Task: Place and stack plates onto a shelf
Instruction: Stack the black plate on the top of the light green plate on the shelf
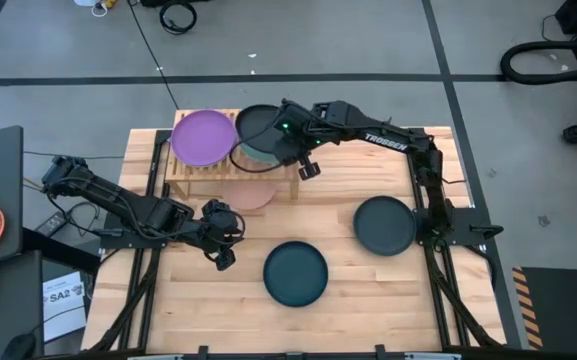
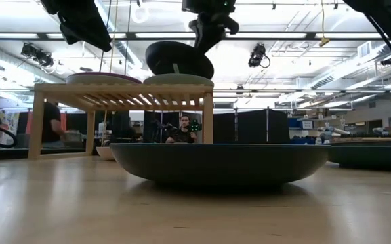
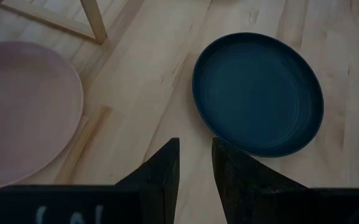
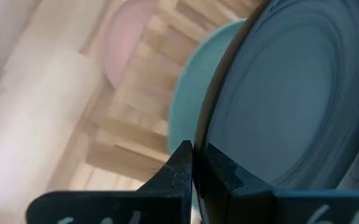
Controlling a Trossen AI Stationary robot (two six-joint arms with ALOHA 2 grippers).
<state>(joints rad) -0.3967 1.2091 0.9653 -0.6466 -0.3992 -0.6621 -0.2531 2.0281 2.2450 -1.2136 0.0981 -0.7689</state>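
On the light-wood shelf (image 1: 200,168) lie a purple plate (image 1: 204,137) at the left and a mint plate (image 4: 188,106) at the right. My right gripper (image 4: 195,163) is shut on a dark plate (image 1: 256,124) and holds it tilted against the mint plate (image 2: 179,79). A pink plate (image 1: 252,194) lies on the table, partly under the shelf. A dark teal plate (image 1: 295,272) and another dark plate (image 1: 385,224) rest flat on the tabletop. My left gripper (image 3: 195,155) hovers open over bare wood between the pink plate (image 3: 23,106) and the teal plate (image 3: 257,93). My right gripper pinches the dark plate's rim (image 4: 211,144) between its two fingers, one on the plate's inner face and one on its underside. The fingers slant down from the table's right side. The plate (image 2: 179,59) is tilted, its lower edge touching the mint plate.
Bare tabletop lies near the front edge on both sides of the teal plate. The shelf's legs (image 2: 207,118) stand from the left to about the middle of the view. Beyond the table, people (image 2: 183,130) show in the room.
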